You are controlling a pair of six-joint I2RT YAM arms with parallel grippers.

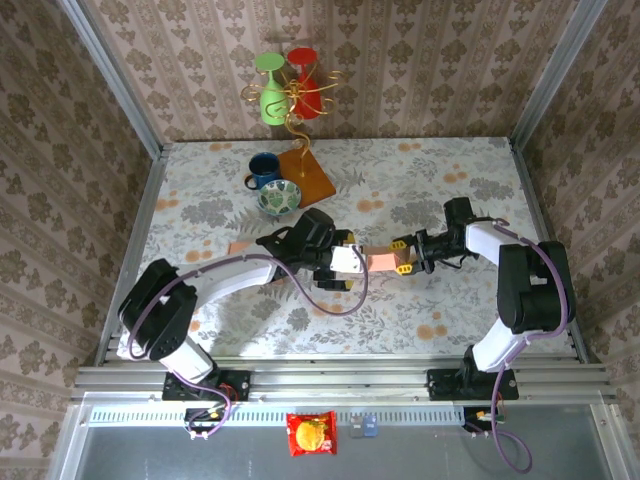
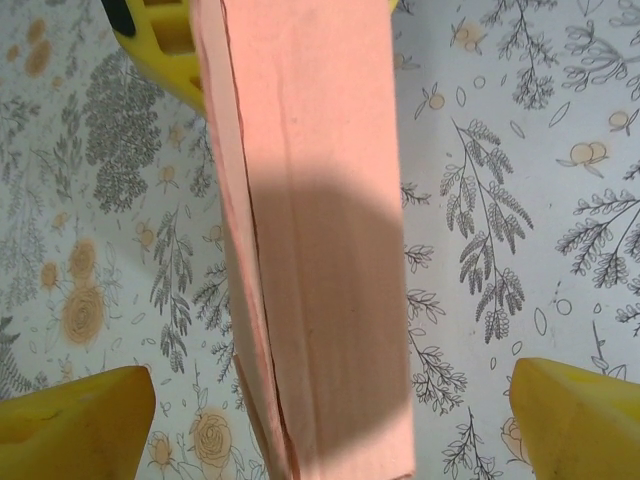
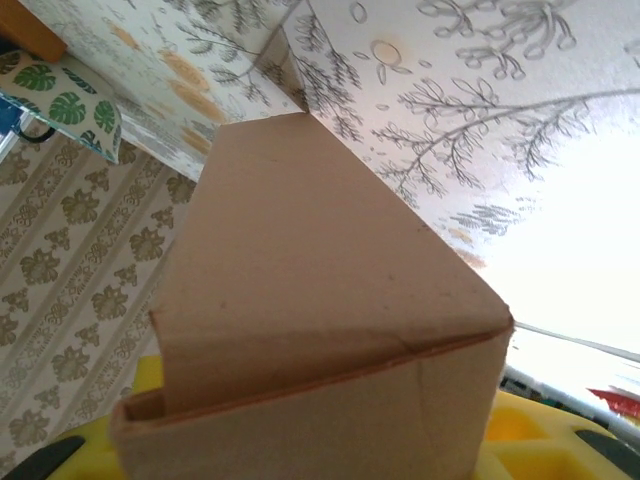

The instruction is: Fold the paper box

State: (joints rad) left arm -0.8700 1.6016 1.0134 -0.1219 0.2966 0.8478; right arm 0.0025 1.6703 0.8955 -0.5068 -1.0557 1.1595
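Note:
The paper box (image 1: 377,259) is a long pink carton, folded flat-sided, held just above the middle of the floral table (image 1: 440,190). My right gripper (image 1: 404,256) is partly open at its right end; in the right wrist view the paper box (image 3: 320,330) rises out of the yellow jaws of my right gripper (image 3: 320,455). My left gripper (image 1: 344,263) hovers over the box's left part, open. In the left wrist view the paper box (image 2: 315,250) runs between the left gripper's wide-apart fingertips (image 2: 80,425) without touching them, and the left gripper (image 2: 325,425) holds nothing.
At the back of the table stand a blue mug (image 1: 263,170), a leaf-patterned bowl (image 1: 278,198) and a wooden-based wire stand (image 1: 308,176) holding a green glass (image 1: 270,95) and a red glass (image 1: 305,75). A snack packet (image 1: 311,433) lies below the front rail.

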